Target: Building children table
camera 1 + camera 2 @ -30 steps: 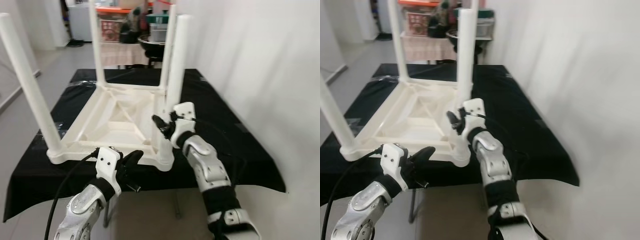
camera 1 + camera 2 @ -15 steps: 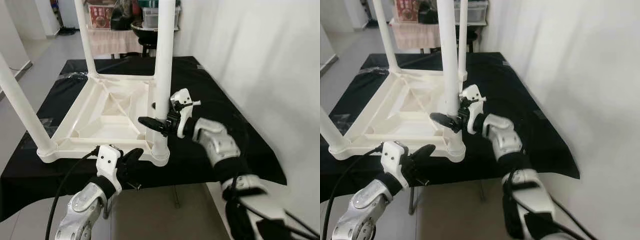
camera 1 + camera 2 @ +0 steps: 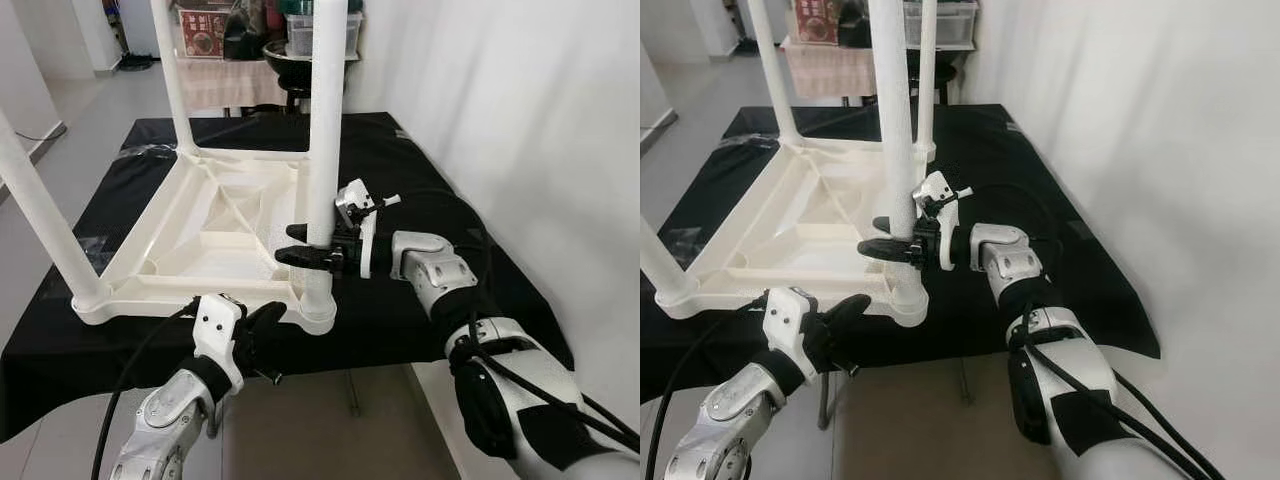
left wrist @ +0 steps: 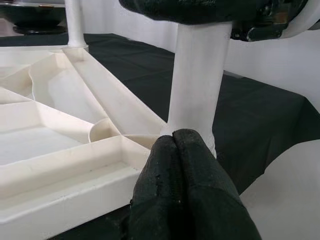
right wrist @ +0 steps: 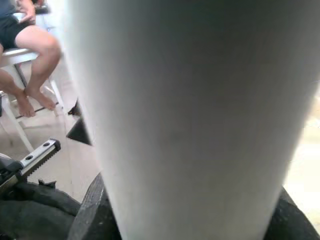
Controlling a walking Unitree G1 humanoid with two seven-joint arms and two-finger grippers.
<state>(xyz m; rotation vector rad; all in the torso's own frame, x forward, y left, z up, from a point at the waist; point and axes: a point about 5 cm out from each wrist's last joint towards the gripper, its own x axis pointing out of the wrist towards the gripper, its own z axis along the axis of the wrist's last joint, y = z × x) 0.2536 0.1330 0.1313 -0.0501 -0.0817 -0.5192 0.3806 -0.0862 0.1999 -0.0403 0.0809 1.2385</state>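
A white children's table (image 3: 220,230) lies upside down on a black-covered table (image 3: 450,230), its legs pointing up. My right gripper (image 3: 288,244) reaches in from the right, level, with one black finger on each side of the near right leg (image 3: 325,120), just above its socket. In the right wrist view that leg (image 5: 190,115) stands close between the fingers. My left gripper (image 3: 262,325) hovers at the front edge, below the same corner. Its fingers (image 4: 175,150) are pressed together, with nothing in them, tips close to the leg's base (image 4: 195,115).
The near left leg (image 3: 40,210) and far left leg (image 3: 170,70) stand tall. A white wall (image 3: 530,120) runs close along the right. Behind stand a cloth-covered table (image 3: 225,90), boxes and a dark bowl (image 3: 285,60). A seated person's bare legs (image 5: 30,55) appear in the right wrist view.
My right gripper swung from pointing up beside the leg's base to level, then moved in until its fingers straddle the leg. The camera shifted; the left gripper stayed put.
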